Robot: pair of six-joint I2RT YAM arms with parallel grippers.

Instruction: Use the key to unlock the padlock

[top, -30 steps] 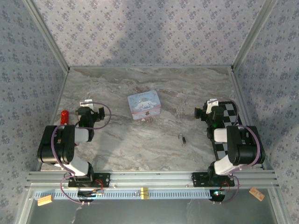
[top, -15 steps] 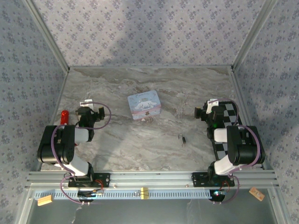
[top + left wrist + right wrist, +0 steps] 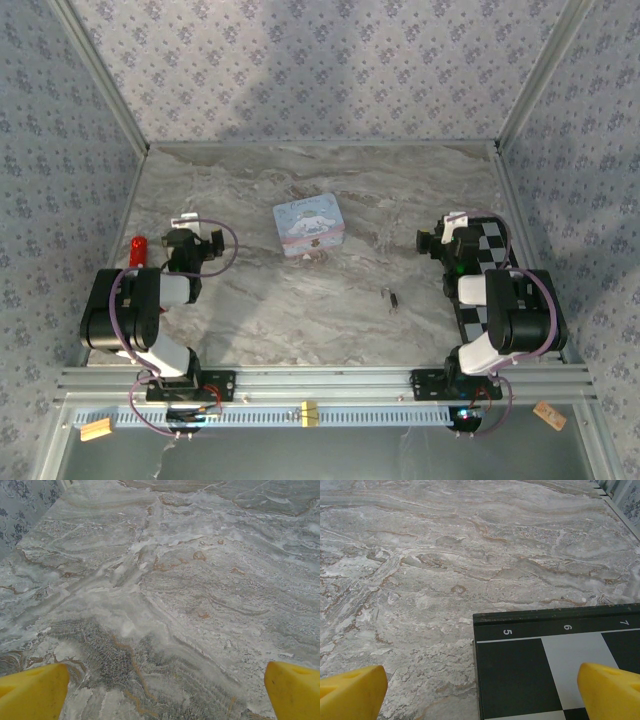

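The left gripper [image 3: 162, 690] and right gripper [image 3: 480, 691] gaped wide, holding nothing. The padlock [image 3: 391, 297] lay toward the table's [image 3: 300, 325] near edge.

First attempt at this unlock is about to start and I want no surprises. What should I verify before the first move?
1. Left gripper open and empty: ok.
2. Right gripper open and empty, above the corner of the checkerboard mat: ok.
3. Padlock found, lying loose on the table: ok.
4. Key found: cannot tell, too small to make out.
5. Tin box standing apart from the padlock: ok.
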